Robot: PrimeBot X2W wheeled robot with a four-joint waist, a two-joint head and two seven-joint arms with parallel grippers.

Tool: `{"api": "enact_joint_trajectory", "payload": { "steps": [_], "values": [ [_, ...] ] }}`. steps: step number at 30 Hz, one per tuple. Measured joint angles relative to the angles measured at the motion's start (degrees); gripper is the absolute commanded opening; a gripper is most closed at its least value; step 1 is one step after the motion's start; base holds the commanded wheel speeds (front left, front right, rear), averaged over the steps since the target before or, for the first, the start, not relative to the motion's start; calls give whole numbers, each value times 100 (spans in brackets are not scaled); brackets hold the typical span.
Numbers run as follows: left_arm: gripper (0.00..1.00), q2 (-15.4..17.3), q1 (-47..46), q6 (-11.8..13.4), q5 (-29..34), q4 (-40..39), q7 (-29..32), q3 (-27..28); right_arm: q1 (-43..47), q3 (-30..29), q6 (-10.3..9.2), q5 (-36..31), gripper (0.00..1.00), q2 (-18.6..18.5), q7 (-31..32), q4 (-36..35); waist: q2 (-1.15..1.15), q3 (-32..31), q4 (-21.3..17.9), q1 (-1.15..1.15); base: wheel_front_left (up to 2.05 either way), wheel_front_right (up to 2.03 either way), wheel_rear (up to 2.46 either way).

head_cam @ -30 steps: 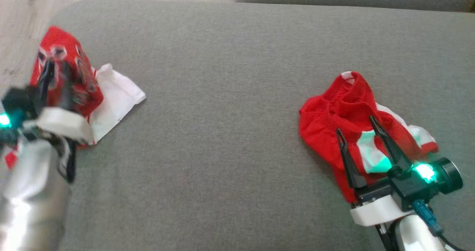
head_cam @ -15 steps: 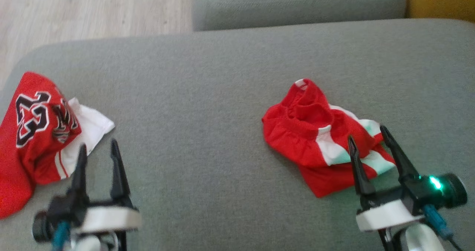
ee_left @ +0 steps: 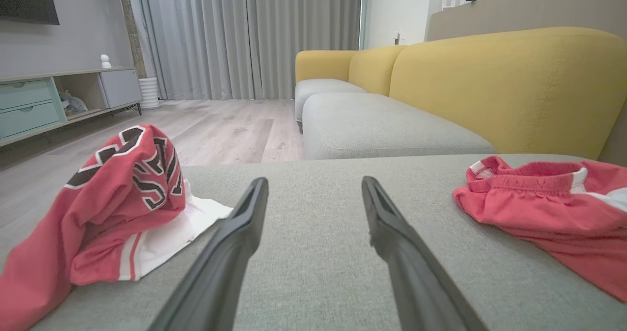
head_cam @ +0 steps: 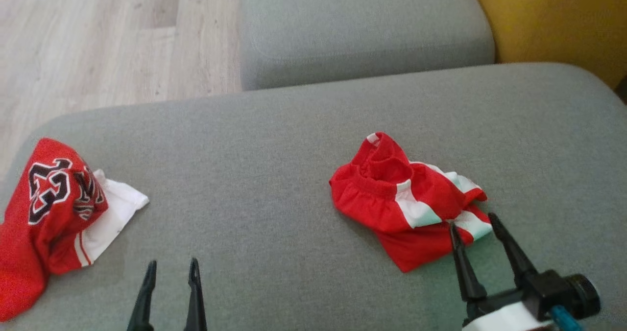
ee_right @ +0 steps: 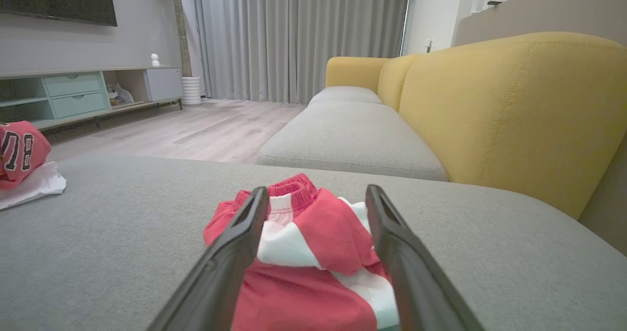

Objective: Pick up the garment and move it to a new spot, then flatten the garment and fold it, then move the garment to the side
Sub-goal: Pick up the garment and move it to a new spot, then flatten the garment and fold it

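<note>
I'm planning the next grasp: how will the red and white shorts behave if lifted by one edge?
The shorts will probably hang limp, since they lie crumpled in soft folds on the cushion. They are likely light: the cloth looks thin. Its gathered waistband may give the firmest hold.

Two red-and-white fabric garments: numbered jersey [head_cam: 54, 208], striped shorts [head_cam: 392, 208]. Two grey upholstered cushions: near cushion [head_cam: 274, 164], far cushion [head_cam: 362, 27]. Two dark-fingered grippers: left gripper [head_cam: 173, 262], right gripper [head_cam: 472, 222].
</note>
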Motion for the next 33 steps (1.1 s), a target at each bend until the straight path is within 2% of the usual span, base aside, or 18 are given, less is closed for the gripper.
{"api": "enact_joint_trajectory", "payload": {
  "steps": [11, 28, 33],
  "values": [
    [100, 4, 124, 319, 4, -88, 0, -447, 176, 81, 0, -45, 100, 1, 0, 2, 0, -150, 144, 1, 0, 0, 0],
    [100, 4, 124, 387, 59, -177, 0, -502, 194, 116, -1, -93, 100, 2, 0, 67, 0, -87, 265, 2, 0, 0, 0],
    [100, 5, 109, 315, 157, -94, 0, -576, 194, 149, 0, -93, 100, 3, 0, 76, 0, -60, 178, 2, 0, 0, 0]
  ]
}}
